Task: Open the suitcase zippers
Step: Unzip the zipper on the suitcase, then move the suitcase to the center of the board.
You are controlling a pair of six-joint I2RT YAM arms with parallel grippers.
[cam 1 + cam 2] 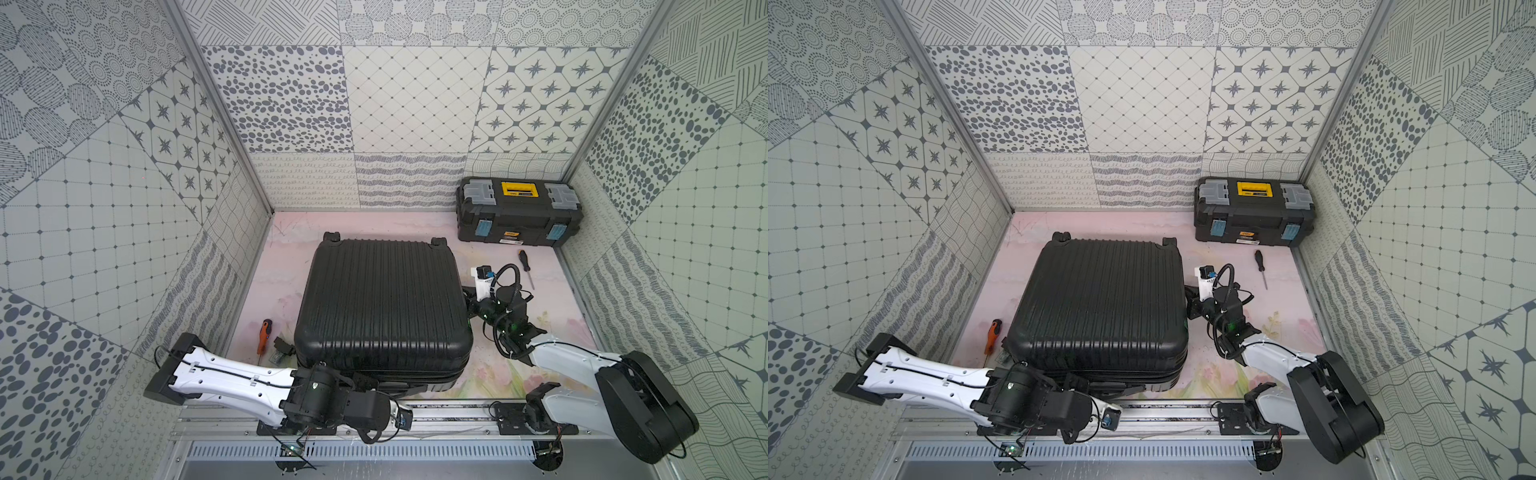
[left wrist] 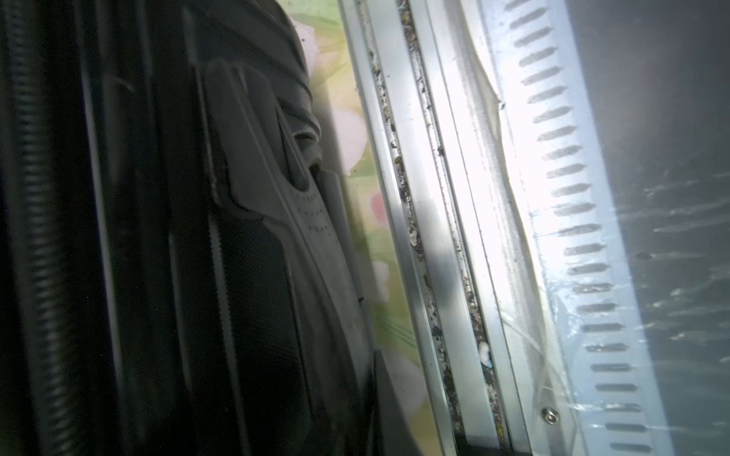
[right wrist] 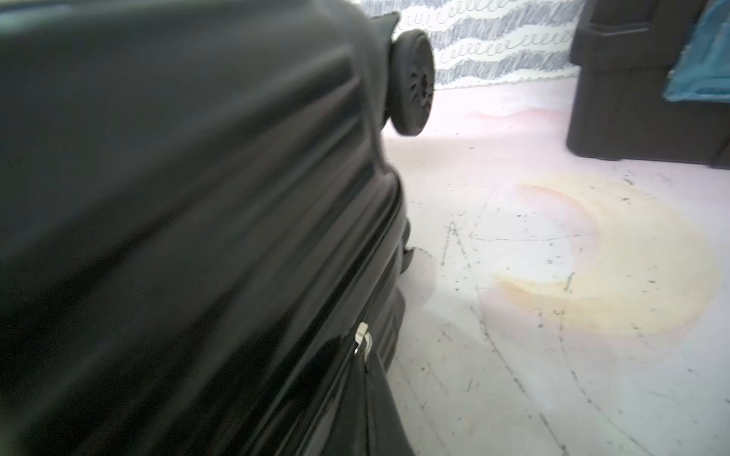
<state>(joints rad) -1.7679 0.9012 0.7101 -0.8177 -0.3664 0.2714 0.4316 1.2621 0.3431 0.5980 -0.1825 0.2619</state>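
Flat on the desk, near its middle, ribbed shell upward and wheels toward the far wall: the suitcase. Around its side, at the seam between the two halves and level with the desk: the zippers.

Against the suitcase's right side, about halfway along: the right hand, closed. Just ahead of it in the right wrist view, on the seam: a small pale pull. Gripped or only touched, impossible to tell.

At the near side, beside the handle and close to the metal rail: the left hand, closed too, with nothing visibly held.

Nearer to a visible pull, by this judgement: the right hand. From there, one way along the track toward the wheels, the other way back toward the near corner. So probably a pull along the side of the suitcase, not away from it.
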